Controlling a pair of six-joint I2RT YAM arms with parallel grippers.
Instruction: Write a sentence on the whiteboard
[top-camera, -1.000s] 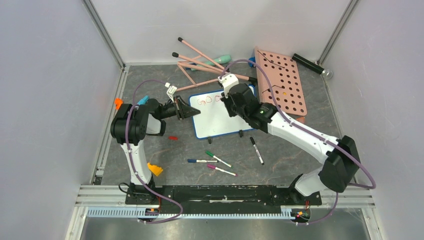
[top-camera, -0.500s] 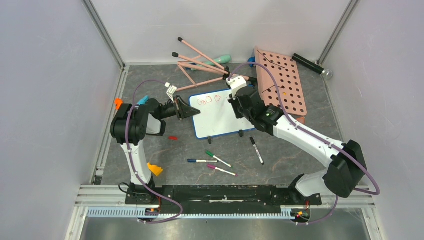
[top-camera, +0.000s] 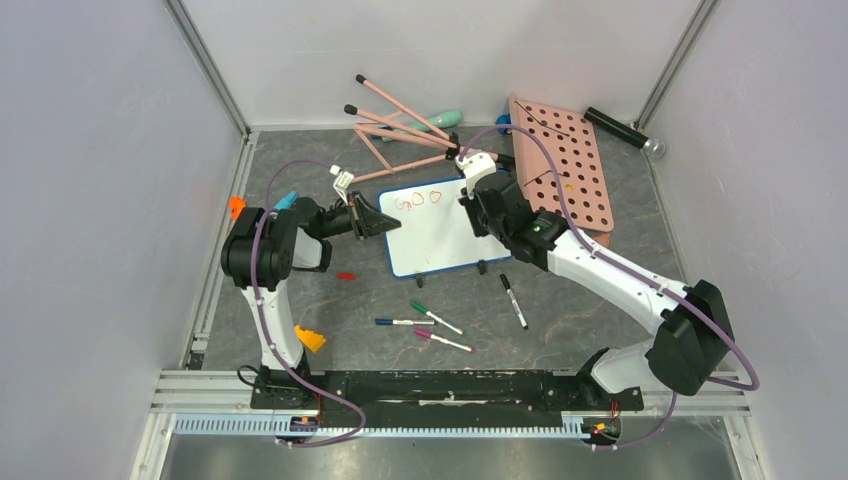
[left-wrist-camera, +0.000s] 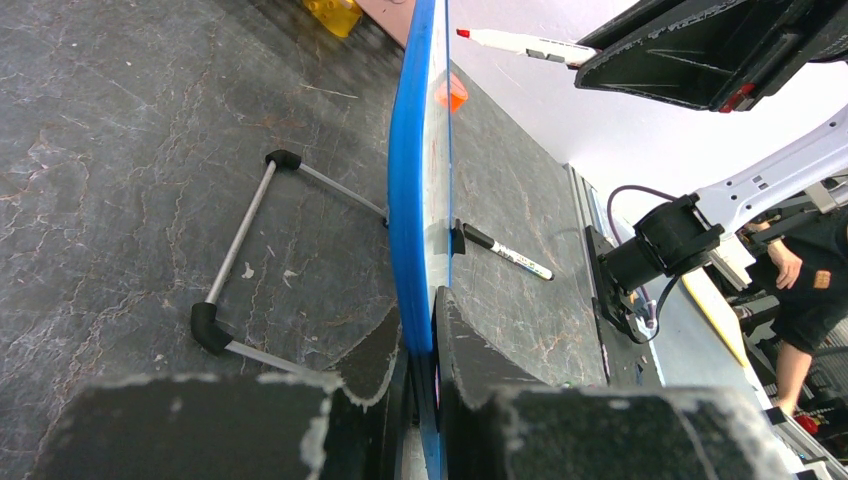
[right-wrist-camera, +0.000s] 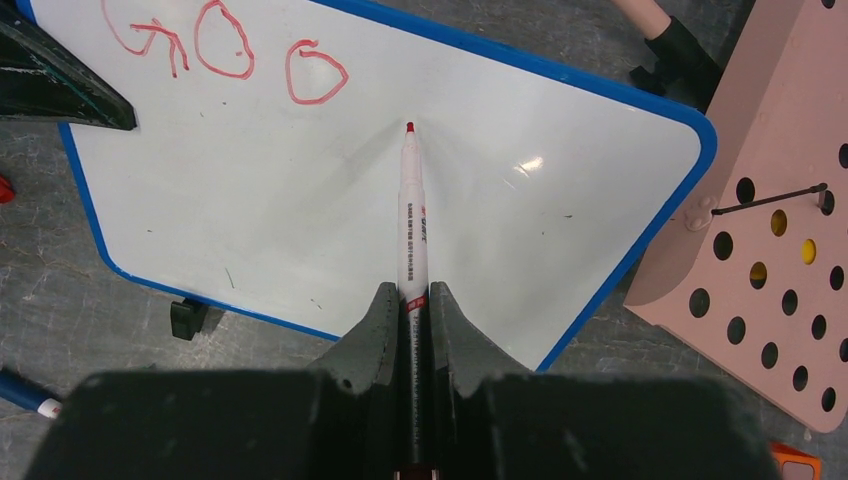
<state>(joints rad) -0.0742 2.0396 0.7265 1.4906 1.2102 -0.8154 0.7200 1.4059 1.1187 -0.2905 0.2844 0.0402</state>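
Observation:
The whiteboard (top-camera: 432, 245), white with a blue rim and black feet, stands tilted on the grey table. Red letters "goo" (top-camera: 420, 199) run along its top left; they also show in the right wrist view (right-wrist-camera: 225, 45). My left gripper (top-camera: 385, 224) is shut on the board's left edge, which is seen edge-on between its fingers (left-wrist-camera: 420, 310). My right gripper (top-camera: 470, 200) is shut on a red marker (right-wrist-camera: 412, 210). The marker's tip rests at or just above the board, right of the last letter. The marker also shows in the left wrist view (left-wrist-camera: 520, 43).
A pink pegboard (top-camera: 565, 175) leans just right of the whiteboard. Pink sticks with black tips (top-camera: 400, 125) lie behind it. Loose markers (top-camera: 435, 317), a black marker (top-camera: 513, 300) and a red cap (top-camera: 346, 275) lie in front. An orange piece (top-camera: 309, 339) lies by the left arm.
My right gripper has moved right a little. In the last half second it barely moved. The left arm and board have held still.

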